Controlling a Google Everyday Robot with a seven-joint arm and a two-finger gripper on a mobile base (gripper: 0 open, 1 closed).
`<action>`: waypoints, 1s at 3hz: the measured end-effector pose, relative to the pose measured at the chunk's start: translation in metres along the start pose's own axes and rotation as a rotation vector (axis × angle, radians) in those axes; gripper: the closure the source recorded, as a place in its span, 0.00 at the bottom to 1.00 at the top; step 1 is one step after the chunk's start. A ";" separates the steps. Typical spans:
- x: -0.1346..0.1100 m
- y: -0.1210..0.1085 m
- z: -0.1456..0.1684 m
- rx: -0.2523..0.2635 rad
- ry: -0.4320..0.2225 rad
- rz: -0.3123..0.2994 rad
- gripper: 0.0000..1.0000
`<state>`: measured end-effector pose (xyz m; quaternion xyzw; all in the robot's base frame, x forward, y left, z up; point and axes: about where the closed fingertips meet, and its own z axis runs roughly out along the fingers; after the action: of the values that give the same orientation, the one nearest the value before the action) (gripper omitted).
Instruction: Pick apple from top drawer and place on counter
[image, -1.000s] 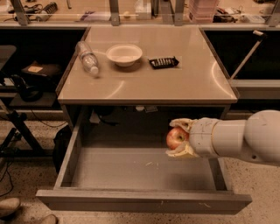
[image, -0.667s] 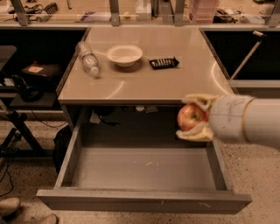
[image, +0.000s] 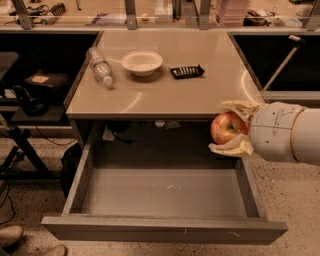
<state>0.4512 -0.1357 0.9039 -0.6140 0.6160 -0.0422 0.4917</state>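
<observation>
The red apple (image: 227, 128) with yellowish patches is held between the two pale fingers of my gripper (image: 231, 128), which is shut on it. The gripper comes in from the right and holds the apple in the air, above the right side of the open top drawer (image: 165, 229) and just in front of the counter's (image: 170, 90) front right edge, a little above the level of that edge. The drawer's grey floor is bare.
On the counter lie a clear plastic bottle (image: 100, 67) on its side at the left, a white bowl (image: 142, 62) in the middle and a small black object (image: 186, 72) to its right. Dark shelves flank the table. A shoe (image: 10, 235) shows at the bottom left.
The gripper has lifted the apple up out of the drawer and a little to the right, from drawer level to a little above the counter's edge.
</observation>
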 end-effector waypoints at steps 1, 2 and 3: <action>-0.016 -0.030 0.005 0.016 0.013 -0.072 1.00; -0.026 -0.109 -0.009 0.077 0.081 -0.140 1.00; -0.023 -0.173 -0.018 0.098 0.151 -0.130 1.00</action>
<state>0.5576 -0.1696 1.0395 -0.6229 0.6072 -0.1502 0.4698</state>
